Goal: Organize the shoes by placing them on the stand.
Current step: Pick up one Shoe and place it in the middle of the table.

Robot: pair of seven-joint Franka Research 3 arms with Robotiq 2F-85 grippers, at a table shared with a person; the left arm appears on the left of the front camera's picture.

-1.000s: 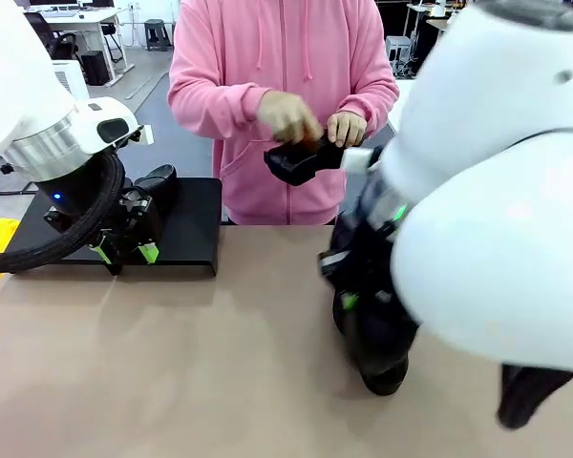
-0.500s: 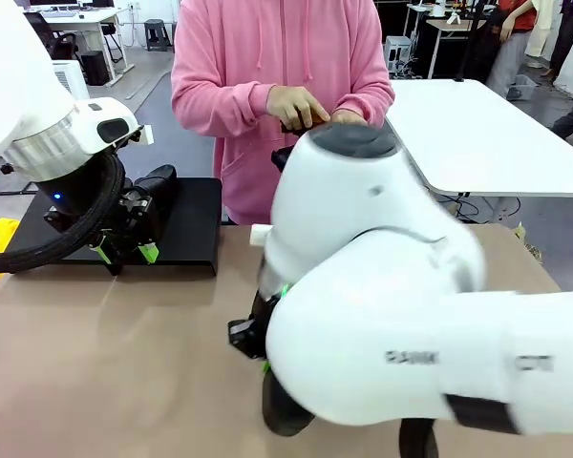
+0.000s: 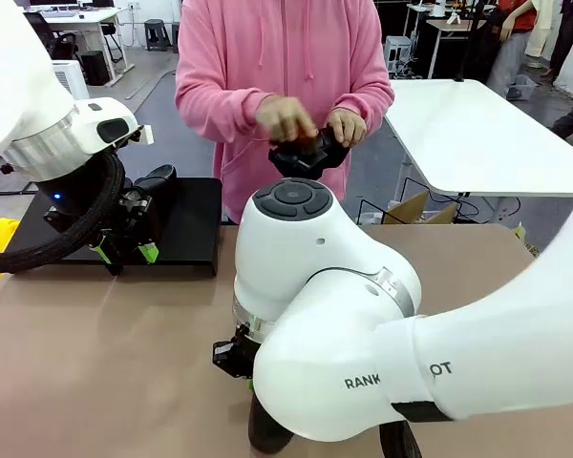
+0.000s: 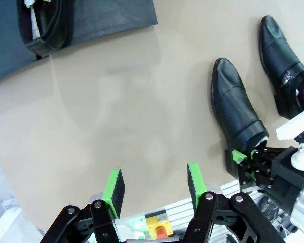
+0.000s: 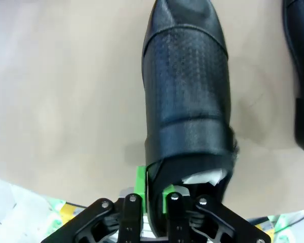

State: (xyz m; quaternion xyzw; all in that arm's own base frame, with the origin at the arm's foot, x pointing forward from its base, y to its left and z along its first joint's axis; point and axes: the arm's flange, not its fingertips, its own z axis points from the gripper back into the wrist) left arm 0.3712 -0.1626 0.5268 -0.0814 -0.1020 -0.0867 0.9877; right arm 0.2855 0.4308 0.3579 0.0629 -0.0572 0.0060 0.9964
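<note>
My right gripper (image 5: 153, 192) is shut on the side wall at the heel of a black shoe (image 5: 187, 91), which lies on the tan table with white paper (image 5: 202, 177) in its opening. In the front view that shoe (image 3: 265, 429) shows under my right arm at the near edge. Another shoe (image 4: 286, 66) lies beside it. One shoe (image 3: 158, 178) stands on the black stand (image 3: 193, 224) at the left. The person holds a further shoe (image 3: 306, 153) in both hands. My left gripper (image 3: 124, 250) hangs open with nothing between its fingers at the stand's front edge.
The right arm's bulky white body covers the middle and right of the table (image 3: 105, 363). Bare tabletop lies between the stand and the shoes. The person in a pink hoodie (image 3: 277, 57) stands at the far edge. A white table (image 3: 477, 134) stands behind on the right.
My right arm has swung from the right toward the middle-left of the table, bringing its shoe along. The left arm has stayed still. The person's hands keep working on their shoe.
</note>
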